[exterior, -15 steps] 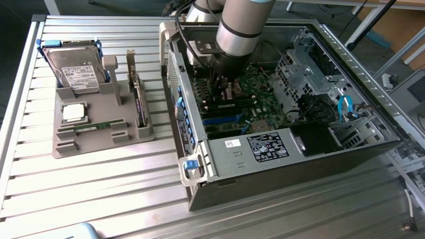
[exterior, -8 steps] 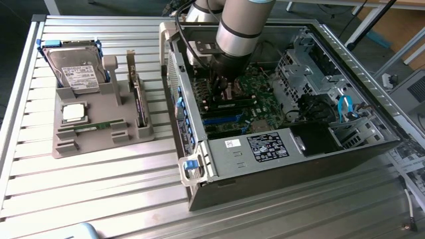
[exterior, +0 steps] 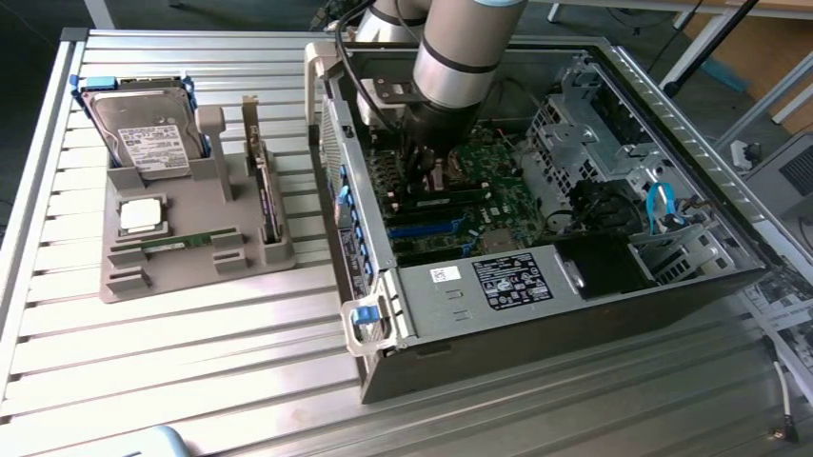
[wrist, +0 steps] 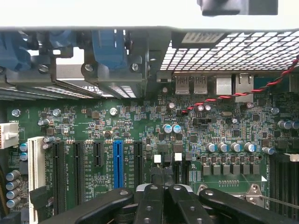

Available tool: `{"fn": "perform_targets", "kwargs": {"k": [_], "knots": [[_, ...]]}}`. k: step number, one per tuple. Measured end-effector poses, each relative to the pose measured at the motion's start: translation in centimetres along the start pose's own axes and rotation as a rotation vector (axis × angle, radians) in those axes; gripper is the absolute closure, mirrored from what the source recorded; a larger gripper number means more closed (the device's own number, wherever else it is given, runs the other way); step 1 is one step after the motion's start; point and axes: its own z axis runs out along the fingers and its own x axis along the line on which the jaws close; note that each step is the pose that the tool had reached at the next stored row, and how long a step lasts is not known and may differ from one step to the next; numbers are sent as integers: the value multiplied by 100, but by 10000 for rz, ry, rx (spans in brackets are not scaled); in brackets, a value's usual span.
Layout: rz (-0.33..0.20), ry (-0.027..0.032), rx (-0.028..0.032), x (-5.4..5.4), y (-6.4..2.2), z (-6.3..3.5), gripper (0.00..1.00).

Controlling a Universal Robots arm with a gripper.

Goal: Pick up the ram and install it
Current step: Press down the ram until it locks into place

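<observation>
The arm is reaching down into the open computer case [exterior: 559, 257], which is lying on its side on the slatted metal table [exterior: 166, 352]. The tool [exterior: 426, 157] is hanging low over the green motherboard [exterior: 489, 190], and its black fingers [wrist: 154, 200] are pressing together, fully closed; whether anything thin is pinched between them cannot be told.

In the wrist view the fingertips are hovering just above the board, near the blue expansion slot [wrist: 118, 163] and the black slots beside it. The case's rear wall, with its blue latches [wrist: 110, 46], is standing close behind the board, and a red-and-black twisted wire [wrist: 243, 93] is crossing above the capacitors, so room around the tool is tight on that side.

On the exterior view's left, well apart from the case, a grey holder tray [exterior: 190, 257] is sitting on the table. One ram [exterior: 188, 241] stick is lying in its groove near the tray's near edge. A hard drive [exterior: 147, 138] is leaning at the tray's far end, a square silver processor [exterior: 140, 215] is resting in the middle, and a dark expansion card [exterior: 265, 195] is standing on edge along the tray's right side. The table around the tray is lying open.
</observation>
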Motion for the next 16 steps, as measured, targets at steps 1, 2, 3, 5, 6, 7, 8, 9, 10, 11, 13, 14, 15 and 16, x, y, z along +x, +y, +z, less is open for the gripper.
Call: {"fn": "perform_targets", "kwargs": {"k": [1, 2, 3, 5, 6, 7, 8, 9, 10, 11, 13, 14, 15, 16], "knots": [[0, 0, 0, 0, 0, 1, 89], [0, 1, -1, 1, 0, 2, 89], [0, 2, -1, 1, 0, 3, 89], [0, 1, -1, 1, 0, 5, 89], [-1, 1, -1, 1, 0, 6, 89], [0, 1, 0, 1, 0, 6, 89], [0, 2, -1, 1, 0, 6, 89], [0, 2, -1, 1, 0, 6, 89], [0, 1, 0, 1, 0, 6, 89], [-1, 1, -1, 1, 0, 6, 89], [0, -2, 1, 1, -1, 4, 89], [-1, -5, 3, 0, -1, -1, 89], [-1, -9, 6, 0, -1, -8, 89], [-1, -8, 6, -1, -1, -18, 89]]}}
